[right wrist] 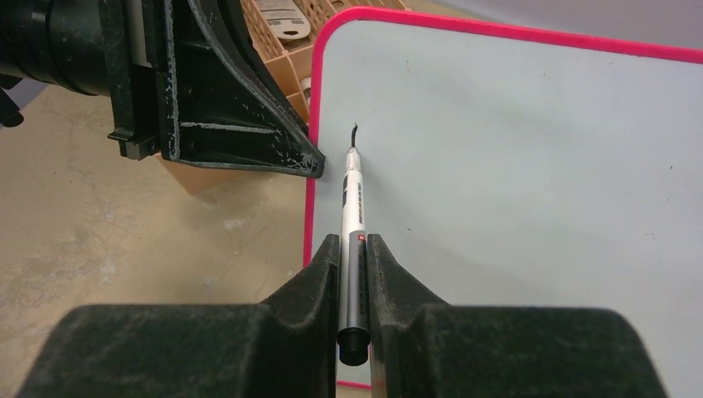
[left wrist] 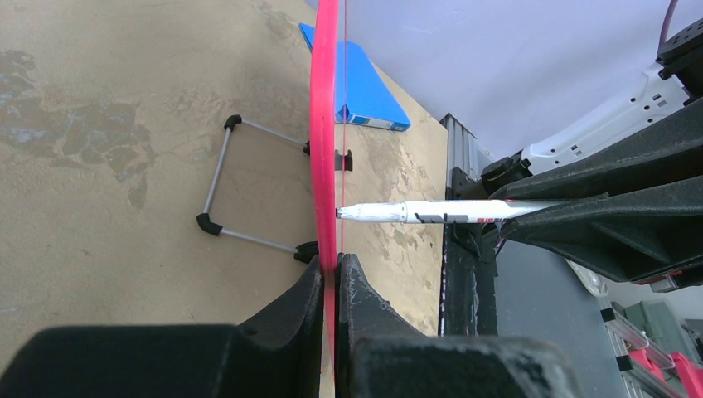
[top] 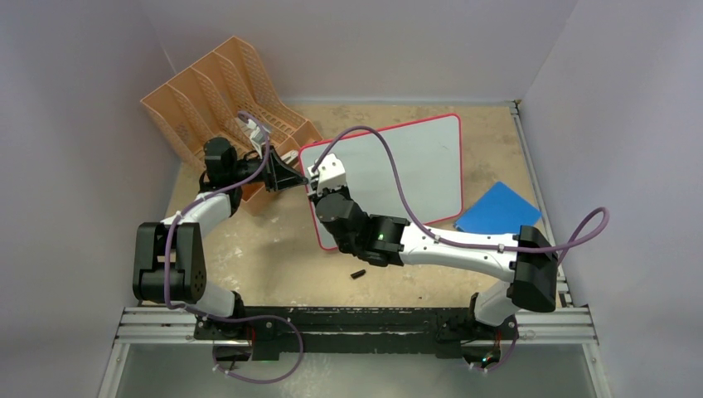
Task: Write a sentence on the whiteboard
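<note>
The right arm (top: 448,245) lay low across the table (top: 273,257), elbow bent, its gripper (right wrist: 354,245) clamped on a marker (right wrist: 354,199) whose tip touched the whiteboard (top: 406,166) at its top-left corner, under one short black stroke (right wrist: 355,133). The left arm (top: 199,215) reached forward, its gripper (left wrist: 332,265) pinching the board's red left edge. And the board stood propped mid-table between grey walls, a blue pad (top: 497,207) beside it, while the orange rack (top: 220,91) behind held pale items I couldn't identify.
</note>
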### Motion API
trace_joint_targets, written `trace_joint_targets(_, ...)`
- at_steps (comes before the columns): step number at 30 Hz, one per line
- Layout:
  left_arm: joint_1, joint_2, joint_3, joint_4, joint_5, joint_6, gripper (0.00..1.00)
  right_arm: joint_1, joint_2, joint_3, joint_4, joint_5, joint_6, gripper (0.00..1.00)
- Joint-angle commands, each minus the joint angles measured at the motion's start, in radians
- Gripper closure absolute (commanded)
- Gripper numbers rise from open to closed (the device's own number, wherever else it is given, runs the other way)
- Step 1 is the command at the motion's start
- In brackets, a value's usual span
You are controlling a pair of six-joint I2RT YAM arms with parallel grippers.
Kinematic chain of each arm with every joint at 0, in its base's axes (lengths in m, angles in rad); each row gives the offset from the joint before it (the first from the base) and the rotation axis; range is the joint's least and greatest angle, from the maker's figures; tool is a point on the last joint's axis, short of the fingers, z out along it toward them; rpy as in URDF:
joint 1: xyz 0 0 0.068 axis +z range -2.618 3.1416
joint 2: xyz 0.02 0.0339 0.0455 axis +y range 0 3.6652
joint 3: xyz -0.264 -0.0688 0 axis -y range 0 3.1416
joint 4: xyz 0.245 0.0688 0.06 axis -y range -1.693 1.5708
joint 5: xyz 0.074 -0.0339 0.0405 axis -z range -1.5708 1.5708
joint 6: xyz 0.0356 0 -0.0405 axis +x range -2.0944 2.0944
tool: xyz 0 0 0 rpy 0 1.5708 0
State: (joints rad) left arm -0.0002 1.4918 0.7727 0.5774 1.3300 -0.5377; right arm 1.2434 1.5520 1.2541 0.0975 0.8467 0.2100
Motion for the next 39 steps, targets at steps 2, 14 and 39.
trace_joint_targets(2, -0.001, -0.039, 0.013, 0.025, 0.032, 0.024, 1.00, 0.000, 0.007, 0.052, -0.040, 0.022, 0.044, 1.00)
trace_joint_targets(14, -0.001, -0.041, 0.014, 0.027, 0.032, 0.021, 1.00, 0.001, 0.019, 0.058, -0.096, 0.013, 0.095, 1.00)
trace_joint_targets(39, -0.001, -0.044, 0.014, 0.029, 0.031, 0.019, 1.00, 0.004, 0.020, 0.047, -0.218, -0.039, 0.187, 1.00)
